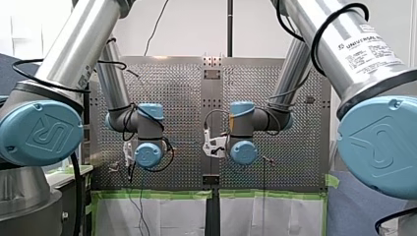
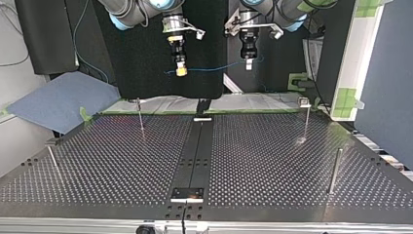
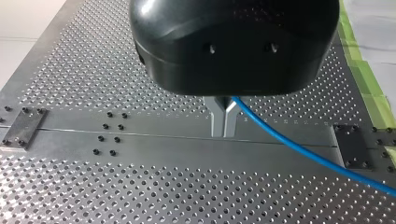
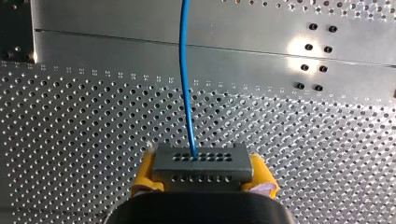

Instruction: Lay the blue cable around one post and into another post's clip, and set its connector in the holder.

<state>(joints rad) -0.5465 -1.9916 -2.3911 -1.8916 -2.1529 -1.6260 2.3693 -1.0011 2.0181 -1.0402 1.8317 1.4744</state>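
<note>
The cable (image 3: 289,142) hangs in the air, well above the table (image 2: 272,161), stretched between the two grippers. The left gripper (image 3: 223,130) has its metal fingers closed together, with the cable coming out from between them and running off to one side. The right gripper (image 4: 194,161) has its yellow-padded jaws closed flat on the cable, which leads straight ahead from the grip. In the top view the span between them looks nearly taut, with only a slight sag.

The main risk is probably that tautness. If the arms move apart or drop at different rates, the thin cable could slide through one pinch or pull free, and a loose end would fall onto the table. If they come too close together, the slack could loop and miss its post.

Two thin posts stand at the top view's left and two more at its right, all far below the cable. They are slender, so a gripper coming down close beside one could knock or bend it, or lay the cable on the wrong side.

The connector and the holder cannot be made out, so which end must reach the holder is uncertain.
</note>
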